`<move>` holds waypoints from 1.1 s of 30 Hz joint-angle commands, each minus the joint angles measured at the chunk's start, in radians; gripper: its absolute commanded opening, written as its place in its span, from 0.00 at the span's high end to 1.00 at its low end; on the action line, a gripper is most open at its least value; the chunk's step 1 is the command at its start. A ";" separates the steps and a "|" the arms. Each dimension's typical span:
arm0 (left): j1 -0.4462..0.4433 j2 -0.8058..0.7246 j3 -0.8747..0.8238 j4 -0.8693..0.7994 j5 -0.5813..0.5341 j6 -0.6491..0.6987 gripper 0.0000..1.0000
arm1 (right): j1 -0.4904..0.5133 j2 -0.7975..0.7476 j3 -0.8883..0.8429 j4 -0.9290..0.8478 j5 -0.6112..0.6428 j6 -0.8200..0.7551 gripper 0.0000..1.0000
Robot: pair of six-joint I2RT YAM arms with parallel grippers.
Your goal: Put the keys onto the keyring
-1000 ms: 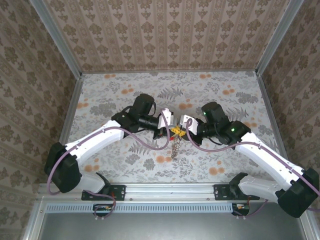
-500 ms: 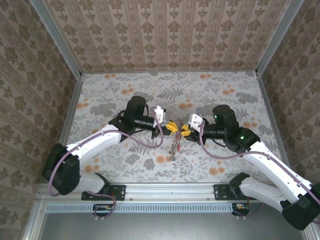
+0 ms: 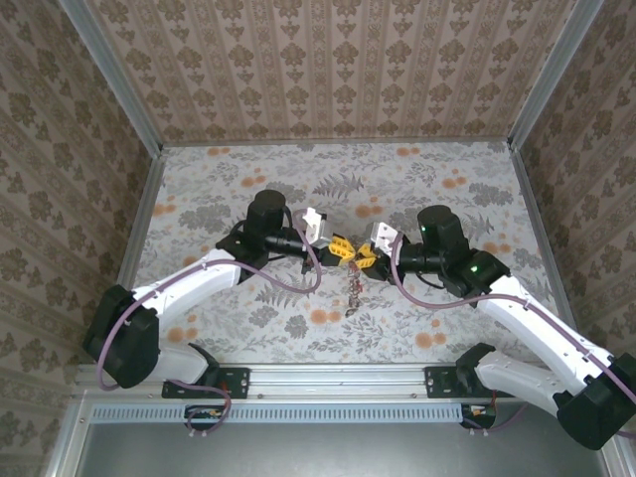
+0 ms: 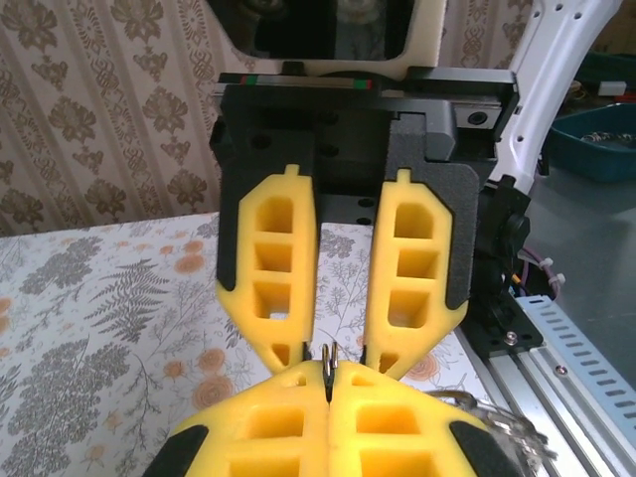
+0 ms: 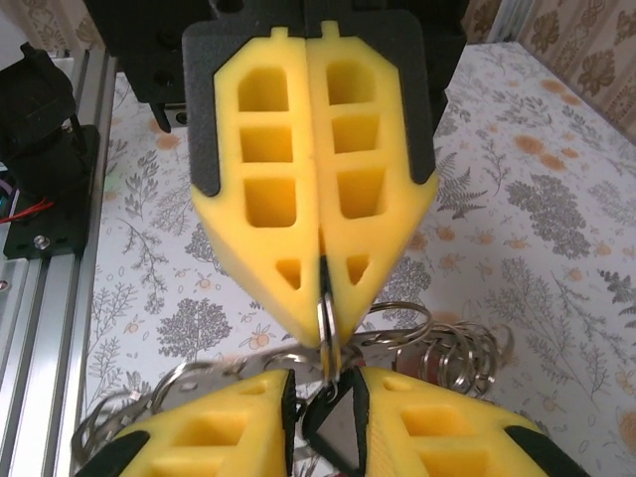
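In the left wrist view my left gripper [image 4: 330, 376] is shut on the edge of the thin silver keyring [image 4: 330, 356], held upright above the table. The right wrist view shows the same pinch, the keyring [image 5: 324, 308] poking out of the left fingertips [image 5: 298, 298]. My right gripper [image 5: 323, 383] faces it, open, its jaws standing either side of the ring without pressing it. A dark triangular piece [image 5: 336, 429] hangs between them. Silver keys [image 5: 459, 350] and small rings dangle below. From above, both grippers [image 3: 345, 250] [image 3: 364, 260] meet tip to tip with the keys [image 3: 352, 293] hanging under them.
The floral table [image 3: 447, 189] spreads around the arms, walled by patterned panels on three sides. An aluminium rail [image 3: 338, 376] runs along the near edge. Beyond it, off the table, sits a blue bin [image 4: 601, 139].
The right gripper has opened partway. The hanging keys have swung slightly right.
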 commanded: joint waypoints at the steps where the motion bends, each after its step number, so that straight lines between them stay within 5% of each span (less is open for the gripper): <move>1: -0.003 -0.036 -0.001 0.051 0.063 -0.007 1.00 | -0.005 -0.007 -0.006 0.039 -0.024 0.020 0.79; 8: -0.005 -0.033 0.002 0.056 0.049 -0.002 1.00 | -0.005 -0.002 -0.004 0.055 -0.072 0.025 0.92; 21: -0.009 -0.031 -0.009 0.106 0.052 -0.023 1.00 | -0.007 -0.002 -0.052 0.203 -0.137 0.098 0.86; 28: -0.009 -0.029 -0.004 0.087 0.030 -0.030 1.00 | -0.010 0.010 -0.040 0.188 -0.112 0.088 1.00; 33: 0.003 -0.054 0.044 -0.204 -0.029 0.120 0.76 | -0.012 0.006 0.004 0.045 -0.044 0.014 1.00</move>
